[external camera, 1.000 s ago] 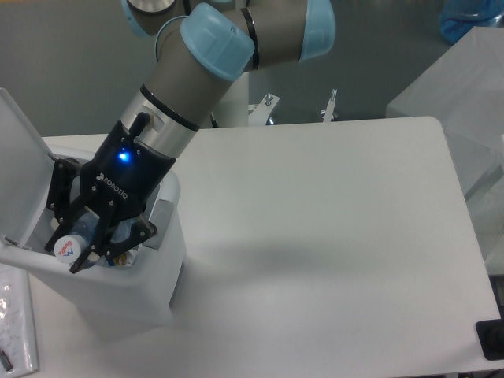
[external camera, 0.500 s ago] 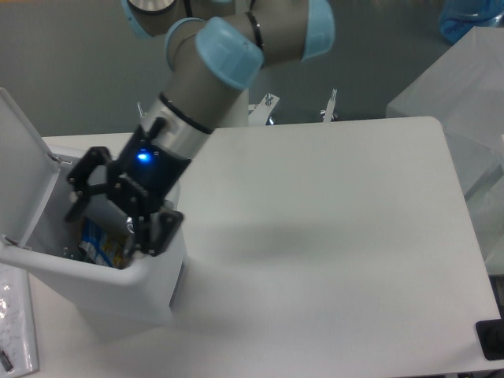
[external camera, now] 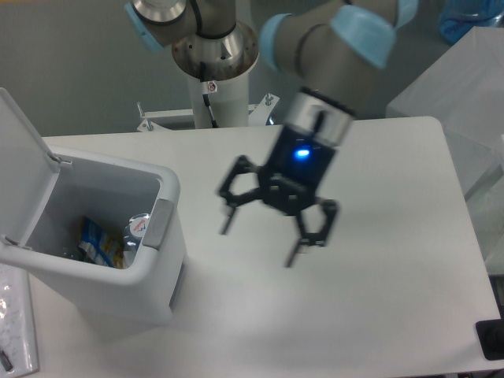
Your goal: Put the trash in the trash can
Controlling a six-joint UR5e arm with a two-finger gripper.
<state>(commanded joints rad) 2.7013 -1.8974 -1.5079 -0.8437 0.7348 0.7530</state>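
Your black two-finger gripper (external camera: pixel 258 246), motion-blurred, hangs spread wide and empty above the smooth white table (external camera: pixel 378 236), while the flattened clear bottle (external camera: pixel 135 233) and crumpled labelled wrapper (external camera: pixel 98 241) lie inside the boxy white plastic trash can (external camera: pixel 118 279), lid (external camera: pixel 20 165) up.

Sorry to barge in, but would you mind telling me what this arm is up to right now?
It is clearing trash into the trash can. The bin's lid stands open at the left, and both pieces lie inside: the wrapper with its label and the bottle beside it. The pincer is open and empty, hanging above the bare table to the right of the bin, blurred by motion. No other trash shows on the tabletop, so the job looks done.
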